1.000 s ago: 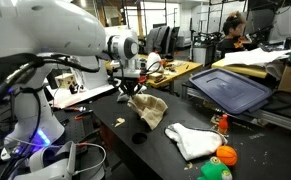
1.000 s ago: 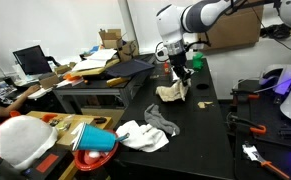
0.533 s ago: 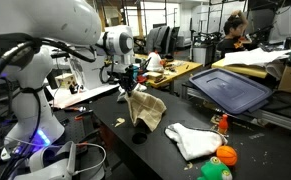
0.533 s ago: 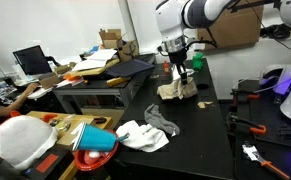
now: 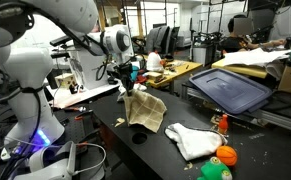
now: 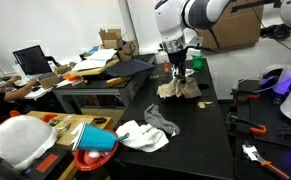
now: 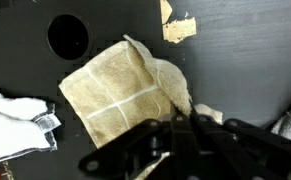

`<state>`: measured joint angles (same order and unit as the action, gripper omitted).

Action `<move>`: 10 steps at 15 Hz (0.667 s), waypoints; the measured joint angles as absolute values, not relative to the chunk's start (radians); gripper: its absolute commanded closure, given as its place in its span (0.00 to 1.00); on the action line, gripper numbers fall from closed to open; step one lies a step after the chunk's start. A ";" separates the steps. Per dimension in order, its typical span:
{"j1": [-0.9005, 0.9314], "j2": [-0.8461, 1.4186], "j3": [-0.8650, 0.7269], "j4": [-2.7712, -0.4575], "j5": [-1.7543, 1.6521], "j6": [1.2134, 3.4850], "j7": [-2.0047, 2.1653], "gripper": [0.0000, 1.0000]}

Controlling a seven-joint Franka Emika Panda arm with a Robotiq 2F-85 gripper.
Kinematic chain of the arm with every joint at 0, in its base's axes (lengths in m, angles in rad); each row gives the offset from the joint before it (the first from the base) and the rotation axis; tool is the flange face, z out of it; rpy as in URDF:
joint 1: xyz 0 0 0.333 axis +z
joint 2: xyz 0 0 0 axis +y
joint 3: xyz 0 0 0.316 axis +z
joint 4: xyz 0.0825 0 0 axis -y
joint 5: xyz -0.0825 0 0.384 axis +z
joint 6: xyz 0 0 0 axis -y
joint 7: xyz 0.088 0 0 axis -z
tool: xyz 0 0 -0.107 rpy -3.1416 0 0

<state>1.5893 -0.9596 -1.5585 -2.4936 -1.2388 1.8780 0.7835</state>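
Observation:
A tan, creased cloth [image 5: 144, 107] hangs from my gripper [image 5: 128, 82], which is shut on its upper corner; the lower part still drapes onto the black table [image 5: 115, 135]. In an exterior view the same cloth [image 6: 177, 88] dangles below the gripper [image 6: 178, 68]. The wrist view shows the cloth [image 7: 120, 95] spreading out from between the shut jaws of the gripper [image 7: 177, 120], its fold lines visible.
A white and grey rag [image 5: 192, 141] [image 6: 145, 134] lies nearby. There is a black round hole in the table, and a torn tan scrap [image 7: 178, 28] sits on the table. An orange ball and a green frog toy are at the table's corner. A dark bin lid [image 5: 228, 90] leans behind.
The gripper has risen and shifted slightly, lifting the tan cloth higher so more of it hangs unfolded. The jaws stayed shut on it.

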 measured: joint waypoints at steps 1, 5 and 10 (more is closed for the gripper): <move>1.591 -0.932 -1.561 -2.498 -1.241 1.892 0.830 0.76; 1.591 -0.818 -1.566 -2.510 -1.249 1.926 0.996 0.49; 1.562 -0.687 -1.551 -2.515 -1.240 1.954 1.047 0.12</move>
<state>1.5618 -0.6875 -1.5512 -2.5150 -1.2404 1.9540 1.0468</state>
